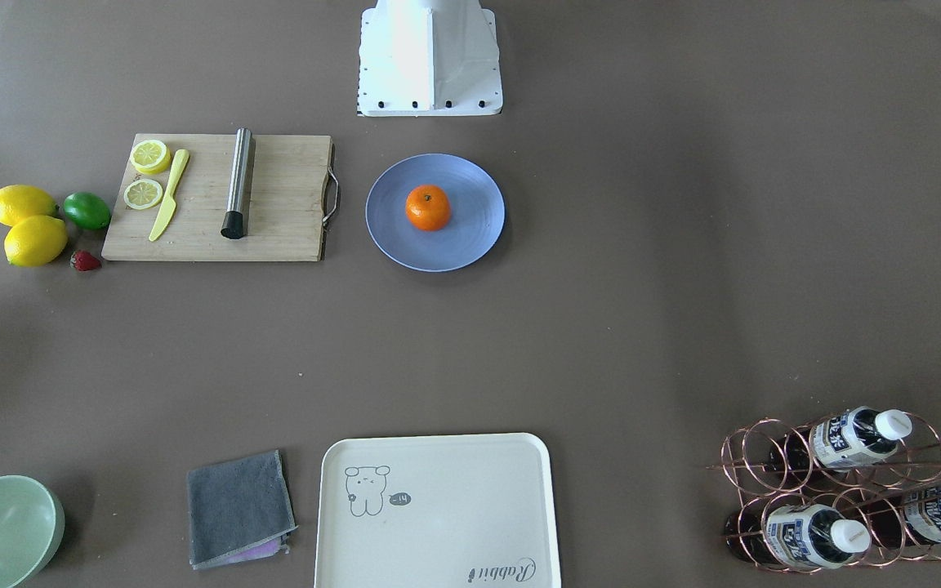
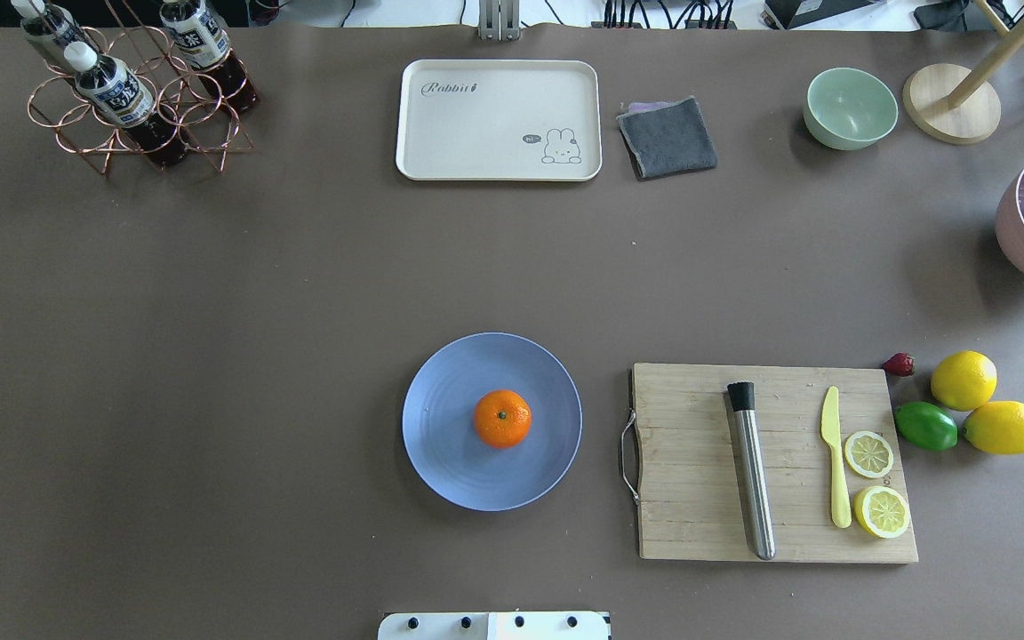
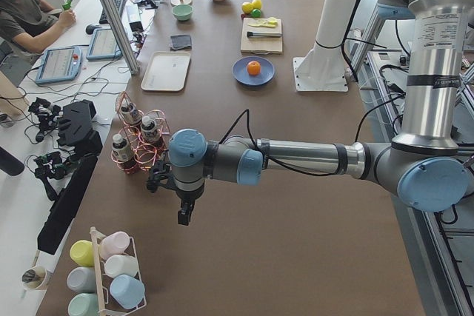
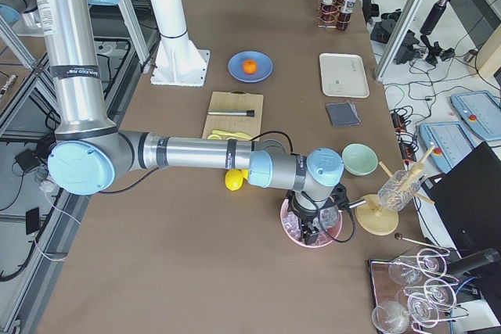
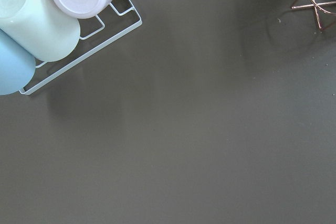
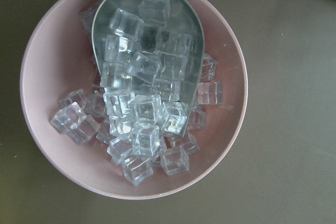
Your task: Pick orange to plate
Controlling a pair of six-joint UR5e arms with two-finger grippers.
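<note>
The left gripper [image 3: 185, 212] hangs over bare worktop [image 5: 184, 145] near the cup rack [image 5: 84, 55], and the right gripper [image 4: 309, 232] hovers above the pink bowl [image 6: 52, 51] of ice. I cannot tell whether either is open or closed. Both are well apart from the plate [image 2: 450, 462], where the orange [image 2: 503, 418] rests, slightly toward 3 o'clock of centre in the overhead view. The task looks complete, and no further move seems needed.

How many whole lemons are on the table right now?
2. One lemon lies farther from the robot, the other lemon nearer, both beside the lime past the cutting board. Cut slices excluded; none seem hidden.
</note>
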